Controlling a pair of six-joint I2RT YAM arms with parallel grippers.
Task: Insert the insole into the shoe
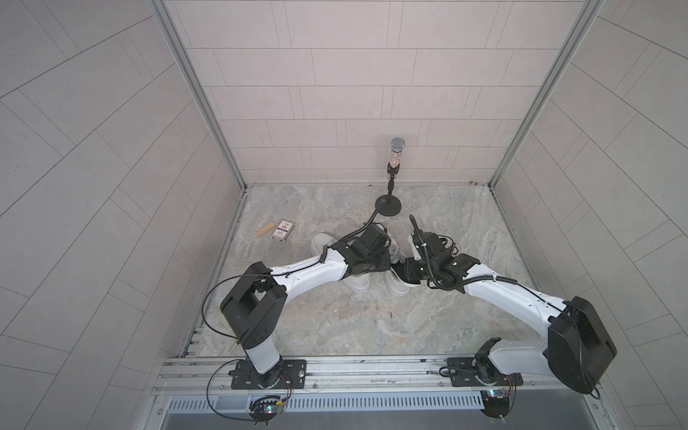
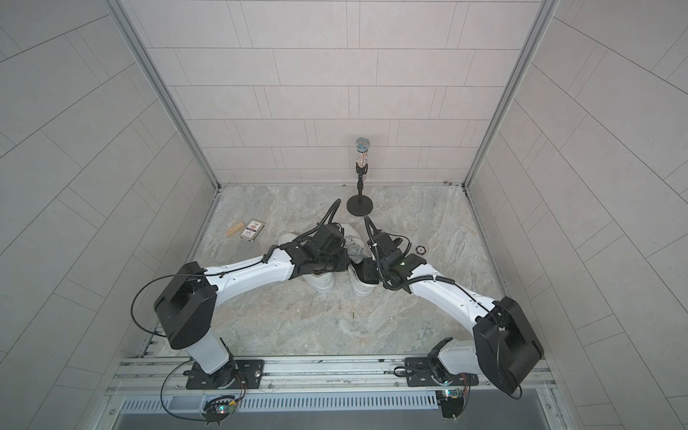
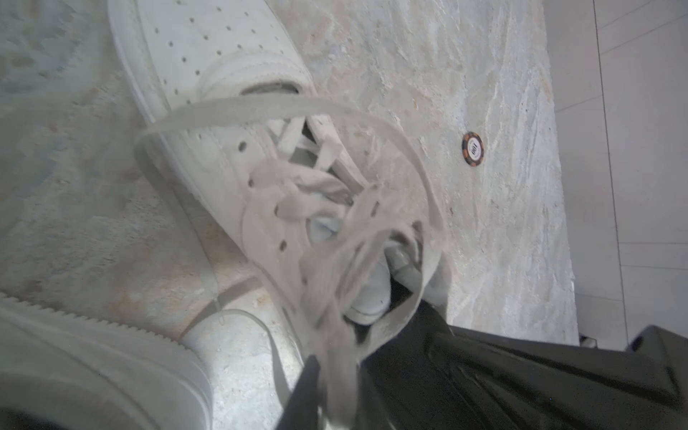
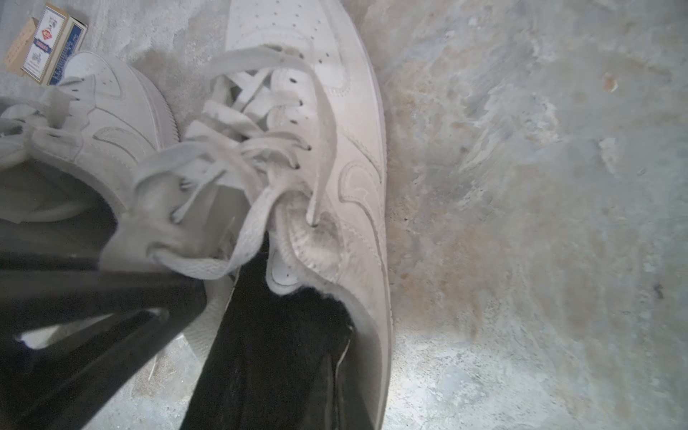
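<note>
Two white sneakers stand side by side in the middle of the marble table. The shoe (image 4: pixel 350 156) on the right, seen in a top view (image 2: pixel 363 286), has loose laces (image 3: pixel 298 193) and a wide-open mouth. A black insole (image 4: pixel 268 353) runs from my right gripper (image 4: pixel 316 391) into that mouth, with the gripper shut on its rear end; the insole (image 3: pixel 484 372) also shows beside the laces. My left gripper (image 3: pixel 338 387) is at the shoe's left side, with a bundle of laces lying between its fingers. How wide those jaws stand does not show.
The second sneaker (image 1: pixel 324 242) lies under my left arm. A microphone stand (image 1: pixel 388 204) is at the back. A card box (image 1: pixel 283 229) and a wooden block (image 1: pixel 265 228) lie at the left. A poker chip (image 3: pixel 473 148) rests right of the shoes.
</note>
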